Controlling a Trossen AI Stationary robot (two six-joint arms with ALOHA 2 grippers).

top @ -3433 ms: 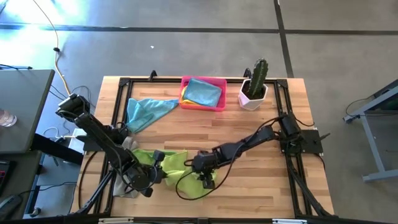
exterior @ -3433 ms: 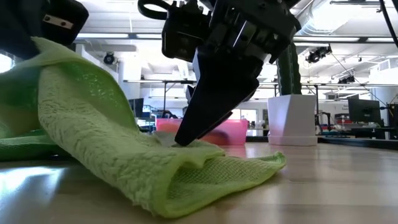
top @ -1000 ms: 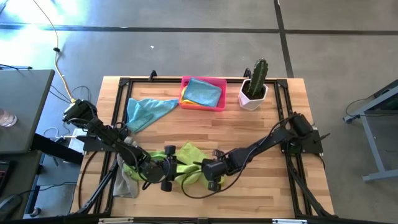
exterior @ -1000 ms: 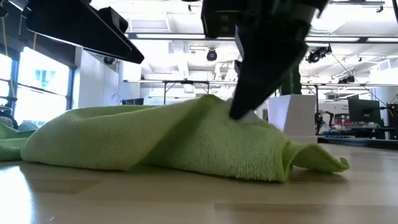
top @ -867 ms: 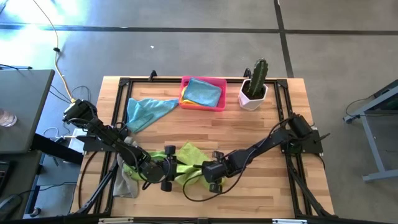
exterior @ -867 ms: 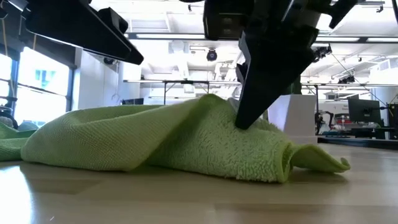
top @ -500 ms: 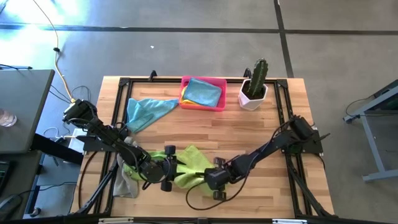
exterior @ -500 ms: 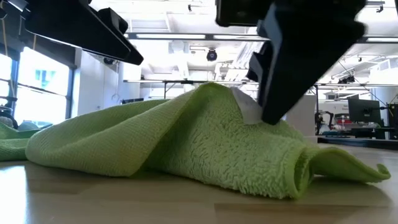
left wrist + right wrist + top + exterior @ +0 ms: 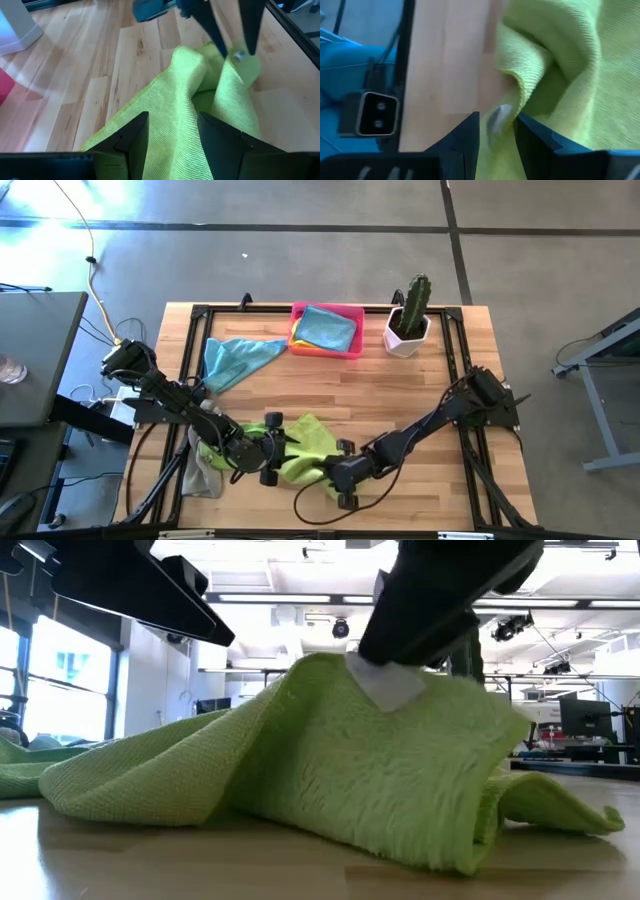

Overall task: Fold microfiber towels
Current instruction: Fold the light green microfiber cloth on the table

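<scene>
Now, risk at the front edge: the right tool point(image 9: 330, 470) is part open around a corner of the lime green towel point(image 9: 305, 445), beside its small white label point(image 9: 385, 683). Only a little cloth seems to be between the fingers, so I judge the corner can slip out if the arm pulls quickly.
Risk of a bad fold: the cloth lies in soft ridges, not flat. If the corner is carried over like this, the edges will probably not meet and the fold will trap a lump.
Risk between the arms: both tools work close together on the same towel. One pulling against the other could drag the whole cloth along the bench or stretch it out of shape.
Right arm pose: stretched low from the right side across to the front middle, wrist bent down; tool part open at the raised corner.
Left arm pose: lying low along the front left, wrist near the bench; the left tool point(image 9: 283, 444) grips the other side of the same towel, with a band of cloth running between its fingers in the left wrist view.
Towel position: front middle of the bench, between the two tools.
Beside it: a grey towel point(image 9: 203, 475) is bunched at the front left edge.
Farther back: a light blue towel point(image 9: 235, 358) lies spread at the left.
At the far edge: a pink tray point(image 9: 350, 351) holds another light blue cloth; a potted cactus point(image 9: 410, 315) stands just beside the tray.
</scene>
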